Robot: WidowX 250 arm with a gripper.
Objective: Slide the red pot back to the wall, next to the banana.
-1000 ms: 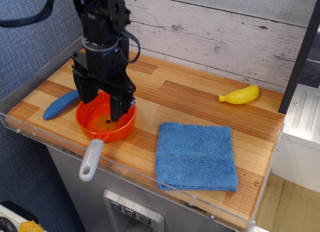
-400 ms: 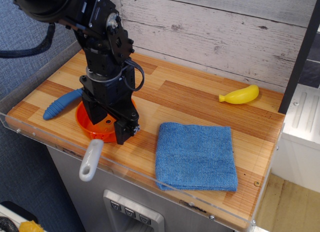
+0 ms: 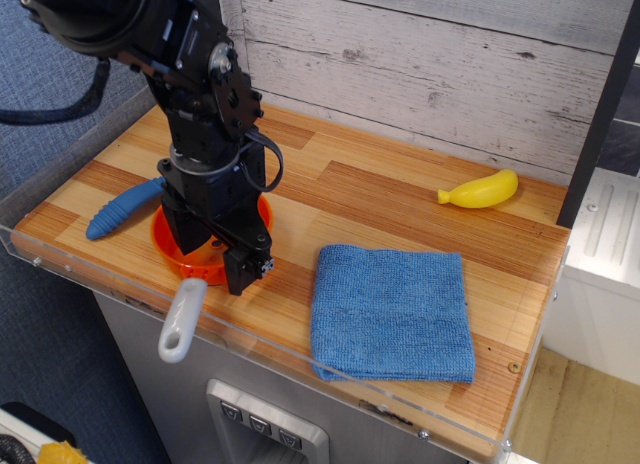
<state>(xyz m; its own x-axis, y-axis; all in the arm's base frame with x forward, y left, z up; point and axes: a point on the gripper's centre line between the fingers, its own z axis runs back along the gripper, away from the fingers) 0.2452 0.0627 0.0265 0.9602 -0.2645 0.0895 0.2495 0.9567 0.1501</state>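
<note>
The red pot (image 3: 204,268) sits near the front left of the wooden counter, mostly hidden under the arm. Its grey looped handle (image 3: 181,319) sticks out over the front edge. My gripper (image 3: 210,259) is down at the pot, its black fingers apart, one inside the pan and one (image 3: 241,270) outside its near right rim. The yellow banana (image 3: 481,190) lies at the back right, close to the plank wall (image 3: 450,74), far from the pot.
A folded blue cloth (image 3: 392,311) lies front centre-right, between the pot and the banana. A blue ridged toy (image 3: 118,211) lies left of the pot. A clear plastic lip (image 3: 300,356) edges the counter front. A dark post (image 3: 600,114) stands at the back right.
The gripper has dropped from above the pot down onto it and shifted slightly toward the front, now covering most of the pan. The pot, banana and cloth have not moved.
</note>
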